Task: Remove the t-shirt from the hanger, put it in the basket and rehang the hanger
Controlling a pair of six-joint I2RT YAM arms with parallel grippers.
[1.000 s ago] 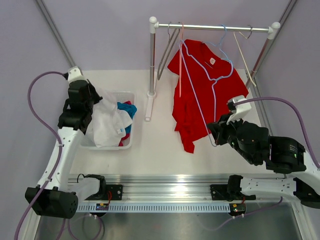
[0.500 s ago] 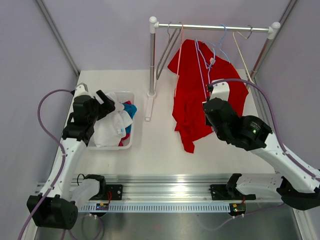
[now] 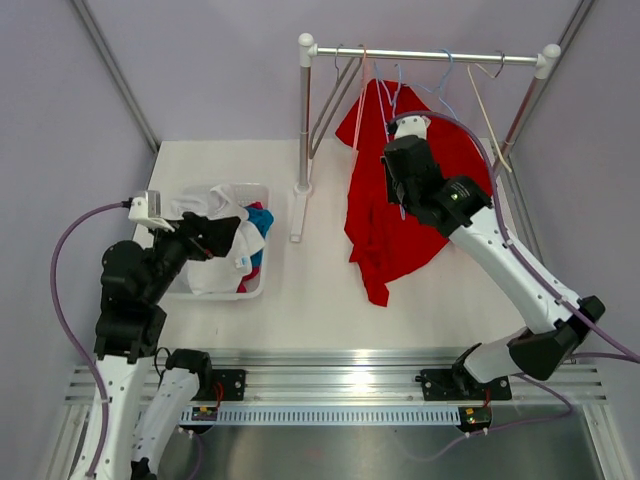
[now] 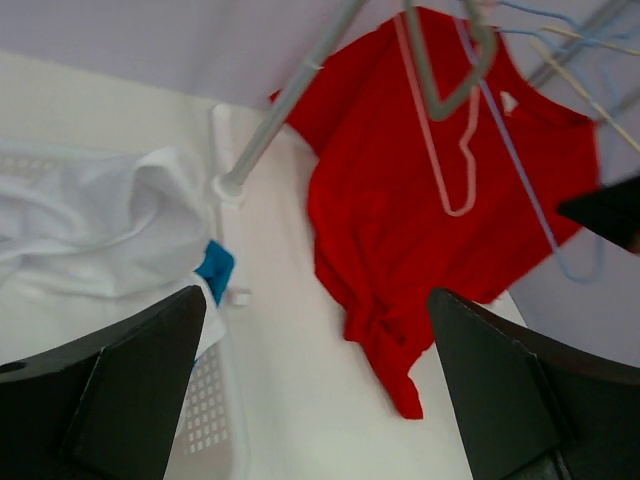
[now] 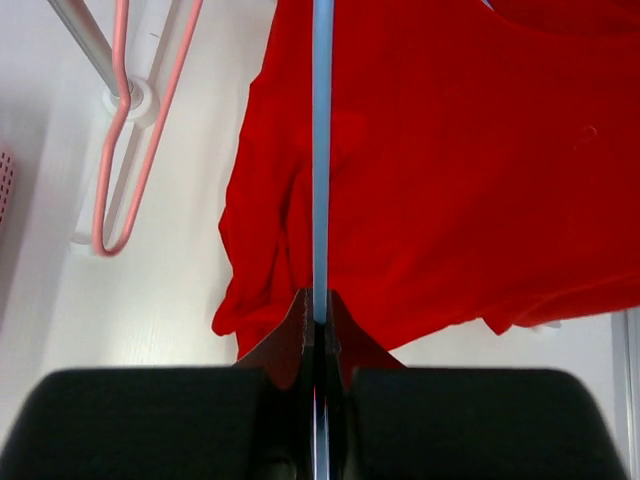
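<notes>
White table (image 3: 322,290), laundry basket (image 3: 265,262), rack foot (image 3: 297,228)

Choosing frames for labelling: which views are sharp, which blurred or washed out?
Top external: evenly lit, sharp. Left wrist: left gripper dark and soft, white clothes very bright. Right wrist: right gripper blurred black, blue hanger sharp on the t-shirt.

The t-shirt (image 3: 380,225) is matt cloth — the hanger (image 5: 321,150) smooth and glossy, the rail (image 3: 430,56) shiny metal, the basket (image 4: 205,400) plastic.

No text is legible; the neck label (image 4: 510,101) on the t-shirt (image 3: 385,225) is too small.
</notes>
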